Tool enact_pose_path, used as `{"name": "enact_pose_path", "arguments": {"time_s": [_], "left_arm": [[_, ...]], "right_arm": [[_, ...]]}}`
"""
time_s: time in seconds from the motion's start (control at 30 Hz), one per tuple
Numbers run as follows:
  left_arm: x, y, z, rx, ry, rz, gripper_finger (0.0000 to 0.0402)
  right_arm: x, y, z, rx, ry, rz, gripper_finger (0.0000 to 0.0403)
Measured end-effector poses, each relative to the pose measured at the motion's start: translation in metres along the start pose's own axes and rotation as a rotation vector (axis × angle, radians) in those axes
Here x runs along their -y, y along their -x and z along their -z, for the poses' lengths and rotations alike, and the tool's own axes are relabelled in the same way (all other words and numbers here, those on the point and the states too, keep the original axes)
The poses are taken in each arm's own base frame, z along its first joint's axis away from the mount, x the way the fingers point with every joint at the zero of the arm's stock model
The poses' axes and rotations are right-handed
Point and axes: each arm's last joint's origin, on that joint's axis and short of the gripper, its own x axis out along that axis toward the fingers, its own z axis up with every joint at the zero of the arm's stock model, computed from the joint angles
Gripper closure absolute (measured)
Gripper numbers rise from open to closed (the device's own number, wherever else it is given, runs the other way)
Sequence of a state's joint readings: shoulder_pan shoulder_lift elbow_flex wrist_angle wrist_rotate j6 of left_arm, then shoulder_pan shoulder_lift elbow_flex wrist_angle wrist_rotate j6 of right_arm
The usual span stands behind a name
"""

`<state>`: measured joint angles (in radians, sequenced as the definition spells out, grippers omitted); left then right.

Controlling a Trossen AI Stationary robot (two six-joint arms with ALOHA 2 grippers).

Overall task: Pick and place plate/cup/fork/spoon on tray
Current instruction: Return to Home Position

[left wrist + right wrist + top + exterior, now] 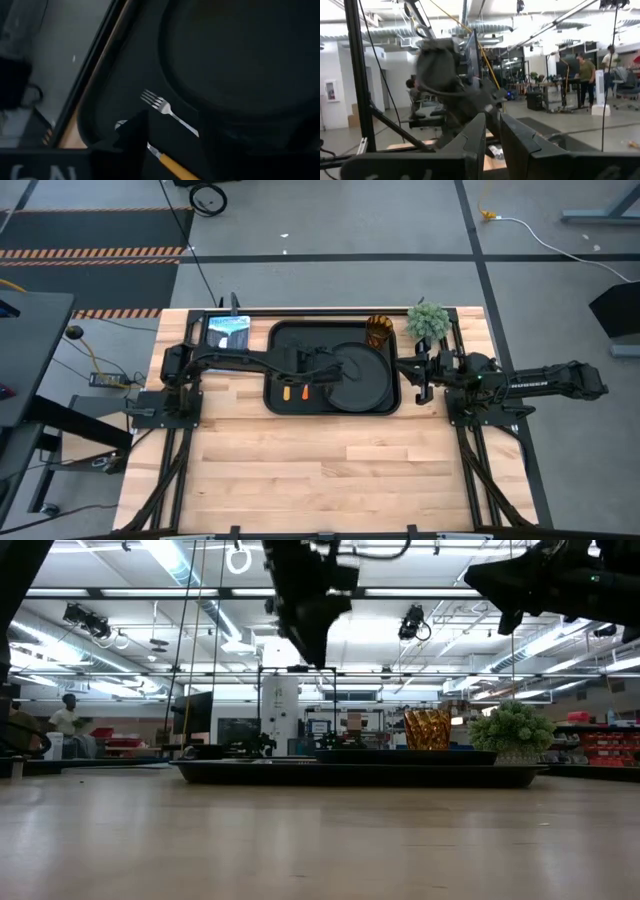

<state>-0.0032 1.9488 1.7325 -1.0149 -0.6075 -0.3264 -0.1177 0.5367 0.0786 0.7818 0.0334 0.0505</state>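
Observation:
The black tray (pixel 283 340) lies at the table's far middle. The round black plate (pixel 362 376) rests flat in its right half, and the amber cup (pixel 379 330) stands upright in its far right corner. The fork (pixel 161 105) and the spoon (pixel 170 162) lie side by side on the tray floor, left of the plate. My left gripper (pixel 318 368) hangs open above them, well clear of the tray in the low view (pixel 312 658). One of its fingers hides the spoon's bowl end. My right gripper (pixel 418 377) is nearly shut and empty, raised off the tray's right edge.
A small green plant (pixel 428 320) stands just right of the cup at the table's far right. A tablet-like screen (pixel 228 332) lies left of the tray. The near half of the wooden table (pixel 330 470) is bare wood. People stand in the room beyond.

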Motion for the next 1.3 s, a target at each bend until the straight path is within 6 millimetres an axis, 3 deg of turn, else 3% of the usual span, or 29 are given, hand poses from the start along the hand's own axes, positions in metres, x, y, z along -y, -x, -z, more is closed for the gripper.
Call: {"name": "enact_pose_path", "arguments": {"time_s": [0.27,0.47,0.63,0.93,1.3], "left_arm": [[0.011,0.056,0.009,0.092,-0.215,0.06,0.0228],[-0.005,0.102,0.028,0.203,-0.267,0.143,0.0228],[-0.021,0.125,0.049,0.294,-0.273,0.275,0.0228],[-0.029,0.129,0.093,0.426,-0.247,0.561,0.0228],[-0.036,0.119,0.144,0.552,-0.198,0.698,0.0228]], "right_arm": [[0.0,0.0,0.007,-0.076,-0.1,0.001,0.0339],[0.002,0.005,0.02,-0.143,-0.157,0.033,0.0339],[0.004,0.01,0.03,-0.166,-0.237,0.095,0.0339],[0.004,0.014,0.041,-0.255,-0.325,0.117,0.0339],[0.01,0.021,0.045,-0.277,-0.364,0.308,0.0339]]}}
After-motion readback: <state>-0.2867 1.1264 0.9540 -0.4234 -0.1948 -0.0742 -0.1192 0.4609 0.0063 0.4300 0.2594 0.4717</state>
